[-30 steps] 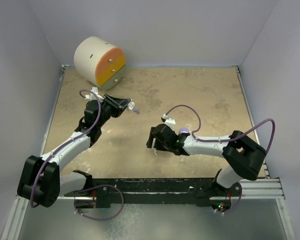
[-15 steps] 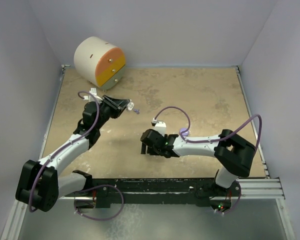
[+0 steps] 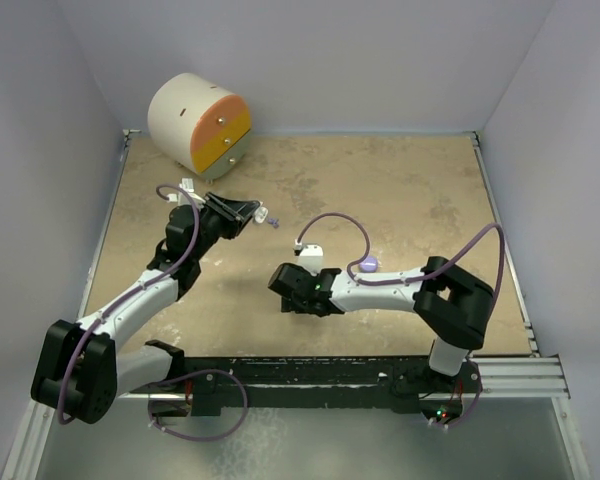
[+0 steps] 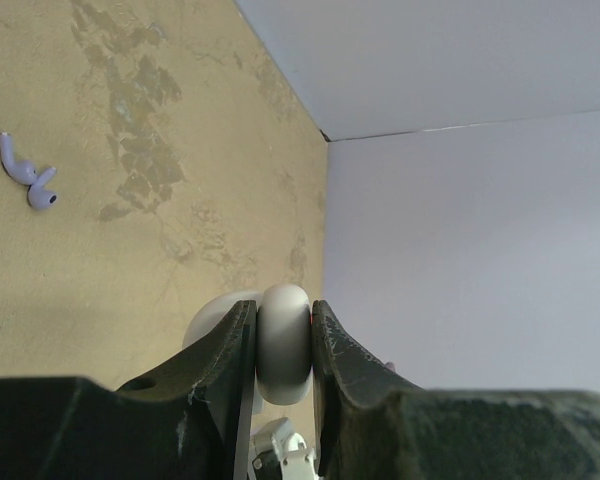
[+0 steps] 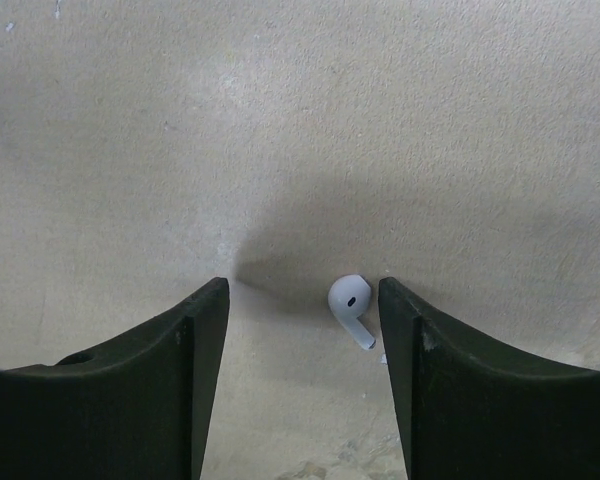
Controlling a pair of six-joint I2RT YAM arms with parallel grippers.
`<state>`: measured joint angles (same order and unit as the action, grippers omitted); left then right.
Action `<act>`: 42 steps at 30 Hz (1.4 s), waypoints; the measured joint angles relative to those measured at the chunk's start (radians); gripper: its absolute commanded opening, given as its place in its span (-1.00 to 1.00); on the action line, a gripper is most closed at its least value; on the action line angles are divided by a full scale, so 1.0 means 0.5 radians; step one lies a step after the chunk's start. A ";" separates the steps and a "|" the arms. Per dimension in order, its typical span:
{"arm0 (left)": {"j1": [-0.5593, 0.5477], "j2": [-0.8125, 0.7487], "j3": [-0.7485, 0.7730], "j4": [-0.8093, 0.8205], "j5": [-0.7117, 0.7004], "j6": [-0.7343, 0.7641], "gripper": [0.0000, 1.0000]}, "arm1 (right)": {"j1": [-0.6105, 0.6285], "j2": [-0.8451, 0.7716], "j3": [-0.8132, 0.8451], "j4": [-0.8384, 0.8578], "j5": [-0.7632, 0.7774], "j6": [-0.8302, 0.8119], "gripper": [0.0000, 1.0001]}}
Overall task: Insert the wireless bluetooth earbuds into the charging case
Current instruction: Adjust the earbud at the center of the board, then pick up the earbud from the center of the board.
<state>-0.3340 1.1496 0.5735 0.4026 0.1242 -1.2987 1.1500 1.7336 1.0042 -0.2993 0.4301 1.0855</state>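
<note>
A cream drum [image 3: 185, 120] with an orange and yellow face sits at the far left corner of the tan table [image 3: 420, 190]; pale walls [image 3: 380, 60] stand around it.

Bright, diffuse light from above. Soft shadow pools under the right gripper [image 5: 302, 292], around the white earbud [image 5: 350, 301]. Left gripper [image 4: 283, 308] close to lens: dark, slightly blurred.

table [image 3: 400, 190] is sandy tan with darker mottled blotches; white earbud [image 5: 351, 303] is plain glossy white, lilac earbud [image 4: 20, 168] soft purple; puck [image 4: 283, 345] looks lilac; drum [image 3: 195, 122] is cream, orange-and-yellow face; cables [image 3: 340, 220] purple, walls [image 3: 380, 60] pale lavender-grey
</note>
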 measured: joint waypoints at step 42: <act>0.000 0.002 -0.034 0.002 0.005 0.000 -1.00 | 0.075 0.063 0.053 -0.172 0.104 -0.026 -0.34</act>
<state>-0.3340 1.1507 0.5568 0.4034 0.1268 -1.2987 1.1873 1.7649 1.0306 -0.3851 0.4820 1.0725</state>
